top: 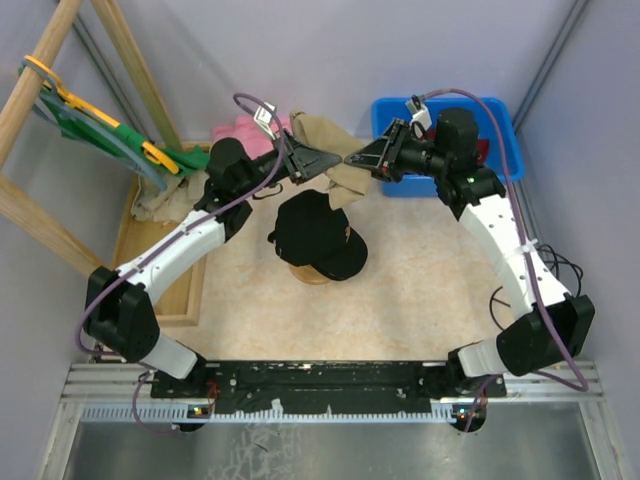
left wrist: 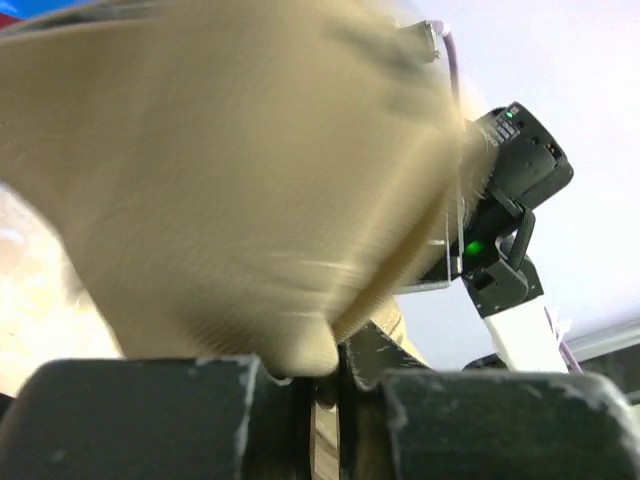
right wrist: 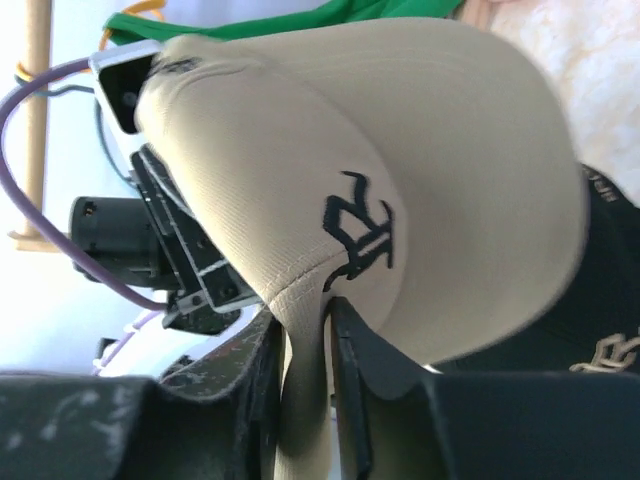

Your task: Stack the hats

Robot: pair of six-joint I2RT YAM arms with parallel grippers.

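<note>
The tan cap (right wrist: 450, 170) is in the air over the far middle of the counter, held from two sides. The left gripper (left wrist: 322, 385) is clamped on one edge of its cloth and the right gripper (right wrist: 300, 375) is close beside it on the same edge, so the cap hangs bunched at their tips. The black cap (top: 318, 235) lies in the centre of the counter, a little nearer than the tan one. Something light brown shows under its near rim, and I cannot tell what it is. I judge that the step in hand is passing the tan cap from one gripper to the other. The next move calls for the right gripper to let go and the left arm to travel toward the near edge and downward, until the tan cap sits over the black cap's crown, and then to release.
</note>
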